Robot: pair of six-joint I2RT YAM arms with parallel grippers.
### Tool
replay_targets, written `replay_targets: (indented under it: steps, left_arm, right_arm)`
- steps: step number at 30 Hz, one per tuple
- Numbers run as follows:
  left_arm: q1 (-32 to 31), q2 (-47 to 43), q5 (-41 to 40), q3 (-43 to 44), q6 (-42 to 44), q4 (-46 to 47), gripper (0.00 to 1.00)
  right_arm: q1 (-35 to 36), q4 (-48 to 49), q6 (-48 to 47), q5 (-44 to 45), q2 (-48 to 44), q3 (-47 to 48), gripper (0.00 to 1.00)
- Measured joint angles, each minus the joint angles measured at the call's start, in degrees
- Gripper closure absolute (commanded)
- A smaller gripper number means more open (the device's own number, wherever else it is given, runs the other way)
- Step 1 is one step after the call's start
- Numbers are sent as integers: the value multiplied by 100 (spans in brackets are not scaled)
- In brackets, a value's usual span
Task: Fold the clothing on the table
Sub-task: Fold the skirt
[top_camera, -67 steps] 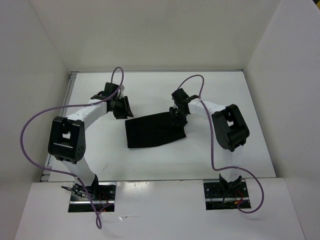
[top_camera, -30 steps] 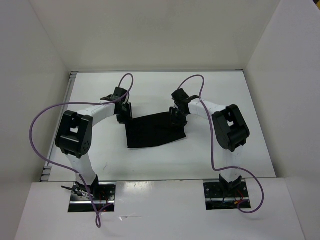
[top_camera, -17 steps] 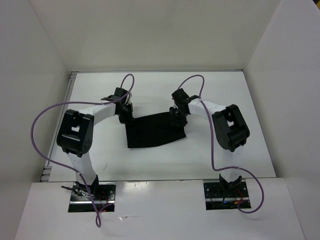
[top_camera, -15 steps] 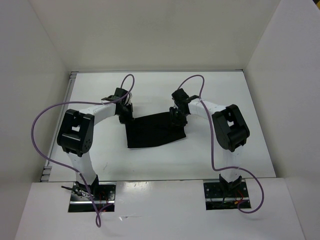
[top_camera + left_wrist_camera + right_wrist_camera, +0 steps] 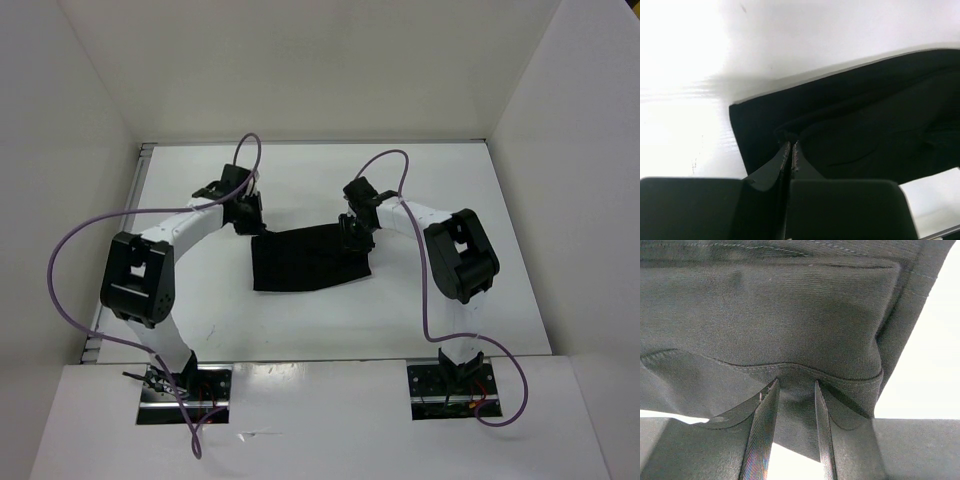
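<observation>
The white counter (image 5: pixel 420 300) carries the black clothing (image 5: pixel 305 262) spread near its middle, a little toward the far side. The left gripper (image 5: pixel 790 149) is closed in the air above the clothing's far left corner. The right gripper (image 5: pixel 796 390) is part open around a hemmed fold at the clothing's far right edge.

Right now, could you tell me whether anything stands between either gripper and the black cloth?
Nothing visible does: the left gripper is closed above the cloth near its far left corner, and the right gripper is part open around its right side.
</observation>
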Motion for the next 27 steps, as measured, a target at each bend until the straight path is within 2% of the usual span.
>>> replay_targets:
  steps: [7,13,14,16,17,18,20,21,25,27]
  left_arm:
    - [-22,-103,-363,282,0,-140,100]
    - [-37,437,-925,382,-39,-323,96]
    - [-37,542,-1045,382,-59,-350,85]
    - [-42,699,-1222,382,-153,-374,76]
    - [-42,739,-1316,382,-170,-382,66]
    - [-39,752,-1419,382,-197,-396,50]
    - [-37,686,-1561,376,-271,-365,45]
    - [-37,610,-1609,363,-293,-332,41]
    - [-26,-160,-1648,251,-323,-271,40]
    - [-26,-671,-1508,251,-321,-205,43]
  right_arm:
    - [17,7,4,-2,0,0,60]
    - [63,26,20,-7,0,-2,60]
    - [68,33,22,-9,0,-2,60]
    - [76,39,26,-17,0,-2,60]
    - [79,39,37,-4,0,-2,57]
    - [83,39,55,7,-26,-9,51]
    - [107,52,83,109,-129,-74,45]
    - [120,44,83,201,-225,-125,38]
    - [66,-111,33,487,-944,-221,35]
    - [-28,-120,15,546,-1373,-197,34]
